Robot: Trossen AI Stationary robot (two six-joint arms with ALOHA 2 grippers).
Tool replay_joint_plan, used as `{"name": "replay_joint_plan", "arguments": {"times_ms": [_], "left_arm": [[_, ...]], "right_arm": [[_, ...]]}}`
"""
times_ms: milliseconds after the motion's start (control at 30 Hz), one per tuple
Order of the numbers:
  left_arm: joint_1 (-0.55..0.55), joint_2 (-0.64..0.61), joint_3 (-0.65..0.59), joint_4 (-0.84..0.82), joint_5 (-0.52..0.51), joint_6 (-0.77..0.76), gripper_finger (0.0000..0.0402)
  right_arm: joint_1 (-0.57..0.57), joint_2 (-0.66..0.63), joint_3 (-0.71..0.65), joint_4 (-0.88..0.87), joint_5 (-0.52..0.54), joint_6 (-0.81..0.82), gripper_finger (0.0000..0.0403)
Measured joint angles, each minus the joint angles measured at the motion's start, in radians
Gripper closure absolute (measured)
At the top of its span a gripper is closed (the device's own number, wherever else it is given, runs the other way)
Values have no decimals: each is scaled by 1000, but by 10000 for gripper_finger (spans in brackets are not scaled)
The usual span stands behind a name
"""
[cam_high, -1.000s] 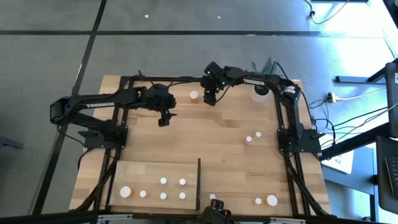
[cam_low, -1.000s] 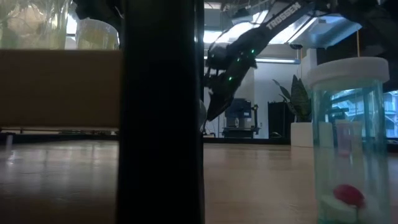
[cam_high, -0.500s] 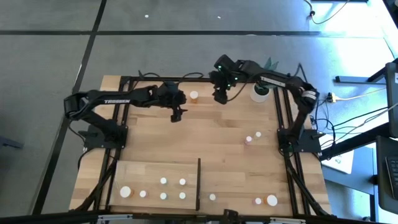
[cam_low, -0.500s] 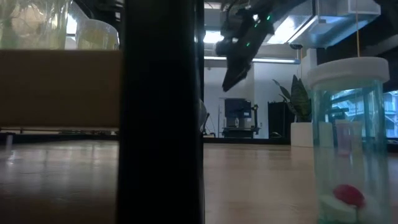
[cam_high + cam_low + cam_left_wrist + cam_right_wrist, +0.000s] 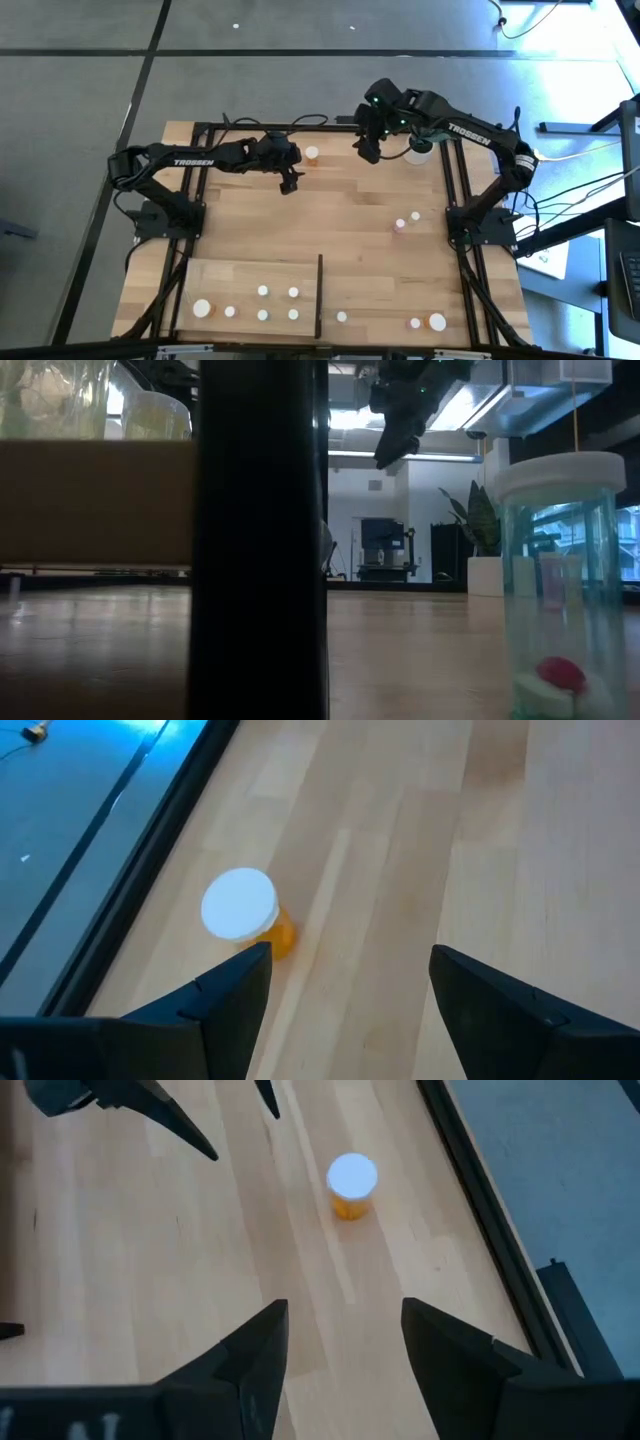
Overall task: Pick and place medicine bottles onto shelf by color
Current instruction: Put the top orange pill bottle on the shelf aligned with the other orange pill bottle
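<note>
Standing upright on the wooden tabletop [image 5: 350,215] near its far rail, an orange medicine bottle with a white cap [image 5: 313,154] sat between the two grippers, touched by neither. In the left wrist view that bottle [image 5: 246,912] lay just ahead of the left gripper [image 5: 350,982] and off to one side, beside the tip of one finger [image 5: 235,988] rather than in the gap; the two fingers were spread apart with nothing between them. From above, the left gripper [image 5: 289,183] hung just beside the bottle, on the side toward the table's middle. The right gripper [image 5: 368,152] was farther off on the bottle's other side, raised above the table, its fingers [image 5: 262,1355] also parted and empty; in its wrist view the bottle [image 5: 351,1185] stood well ahead of the fingertips, roughly in line with the gap. Close behind the right gripper stood a white pot with a green plant [image 5: 419,148]. Across the table, the pale wooden shelf [image 5: 250,270] carried several white-capped bottles [image 5: 262,291], and more bottles [image 5: 400,224] stood loose on the tabletop beside it.
</note>
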State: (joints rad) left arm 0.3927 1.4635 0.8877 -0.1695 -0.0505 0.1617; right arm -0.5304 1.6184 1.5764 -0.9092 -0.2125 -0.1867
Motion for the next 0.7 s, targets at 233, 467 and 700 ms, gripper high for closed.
{"name": "replay_joint_plan", "arguments": {"times_ms": [233, 467, 700], "left_arm": [[0, 0, 0, -1, 0, -5, 137], [0, 0, 0, -1, 0, -61, 137], [0, 0, 0, -1, 0, -106, 137]], "right_arm": [[3, 0, 0, -4, -24, 6, 205], [5, 0, 0, 2, -305, -174, 205], [3, 1, 0, 10, -330, -182, 205]]}}
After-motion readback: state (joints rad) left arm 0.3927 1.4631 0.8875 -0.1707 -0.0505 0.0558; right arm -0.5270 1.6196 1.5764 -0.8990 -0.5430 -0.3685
